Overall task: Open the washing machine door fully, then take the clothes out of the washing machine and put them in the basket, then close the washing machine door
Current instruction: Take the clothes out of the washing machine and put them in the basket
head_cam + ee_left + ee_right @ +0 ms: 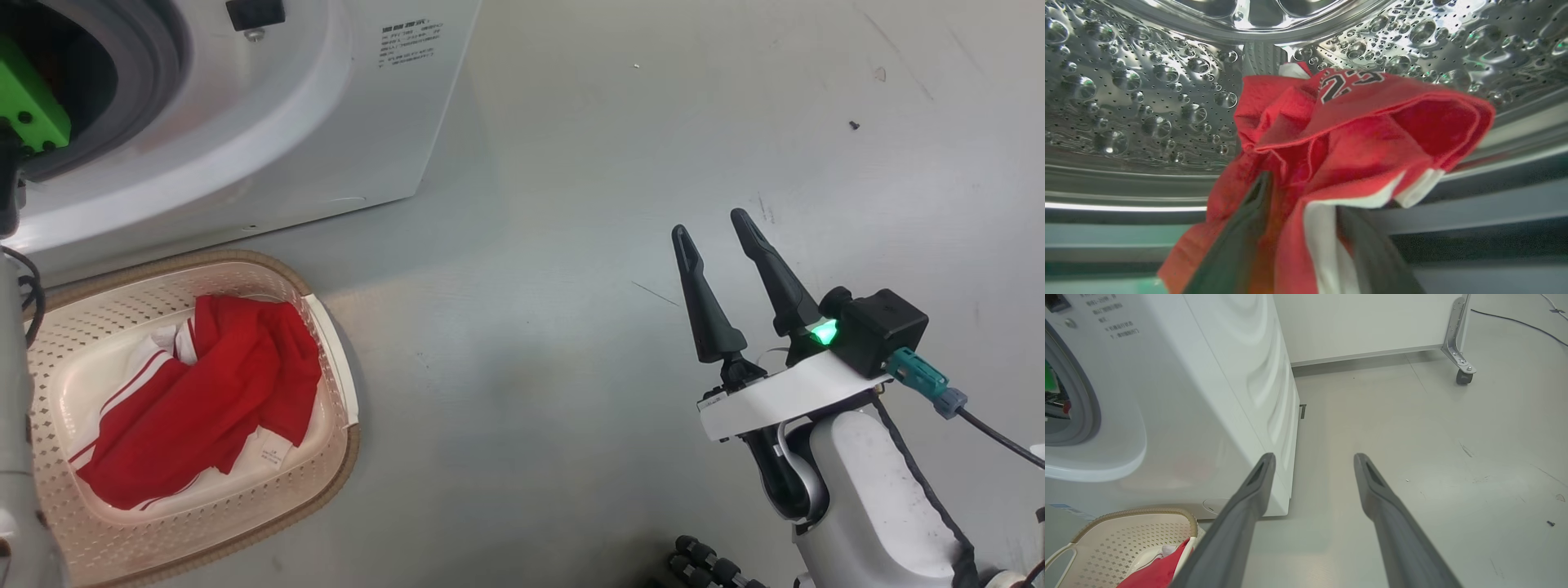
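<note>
Step in hand: extracting the jersey. The left pincer [1302,192] is inside the drum [1126,102], closing on the red jersey [1355,122] numbered 23, bunched around its fingers. Withdraw straight out, lifting trailing cloth clear of the gasket [163,77]. Release over the basket [122,539] before the washer [326,122], onto the garment [204,392] there. The right pincer [710,224] is spread, empty, above the floor [571,327].

The right claw [1314,457] hangs over grey floor [1433,465], its 2 fingers spread apart. The washer [1188,396] stands just left of it. Lower left, the basket [1126,535] holds red clothes [1161,569]. Ahead and right, well apart, is 1 caster [1462,377].
</note>
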Controlling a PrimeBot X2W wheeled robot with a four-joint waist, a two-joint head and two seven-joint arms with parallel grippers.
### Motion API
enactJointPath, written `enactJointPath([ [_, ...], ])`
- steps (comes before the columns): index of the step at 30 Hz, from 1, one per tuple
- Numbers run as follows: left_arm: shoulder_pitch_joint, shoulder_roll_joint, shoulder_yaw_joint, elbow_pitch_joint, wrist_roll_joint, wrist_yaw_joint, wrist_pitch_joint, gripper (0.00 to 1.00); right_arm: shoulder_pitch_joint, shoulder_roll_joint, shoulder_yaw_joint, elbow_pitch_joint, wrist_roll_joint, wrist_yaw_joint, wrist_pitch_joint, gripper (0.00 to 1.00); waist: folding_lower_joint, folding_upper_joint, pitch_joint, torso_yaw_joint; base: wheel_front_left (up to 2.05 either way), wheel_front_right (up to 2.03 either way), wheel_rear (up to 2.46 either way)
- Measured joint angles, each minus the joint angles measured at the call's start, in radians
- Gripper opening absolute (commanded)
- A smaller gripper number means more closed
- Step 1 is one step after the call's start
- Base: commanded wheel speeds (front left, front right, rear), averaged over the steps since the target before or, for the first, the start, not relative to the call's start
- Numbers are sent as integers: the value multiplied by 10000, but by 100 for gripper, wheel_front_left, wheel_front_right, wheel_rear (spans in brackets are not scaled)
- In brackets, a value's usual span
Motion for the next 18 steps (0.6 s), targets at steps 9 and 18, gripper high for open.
enactJointPath([
  [9, -71, -44, -94, 347, 23, -92, -307, 0, -47, 0, -50, 12, -2, 0, 0, 100, 0, 0, -33, 60, 0, 0, 0],
  [18, -70, -303, -153, 711, 23, -190, -940, 0, -67, 0, -201, 128, -63, 0, 0, 100, 0, 0, -299, 270, 0, 0, 0],
])
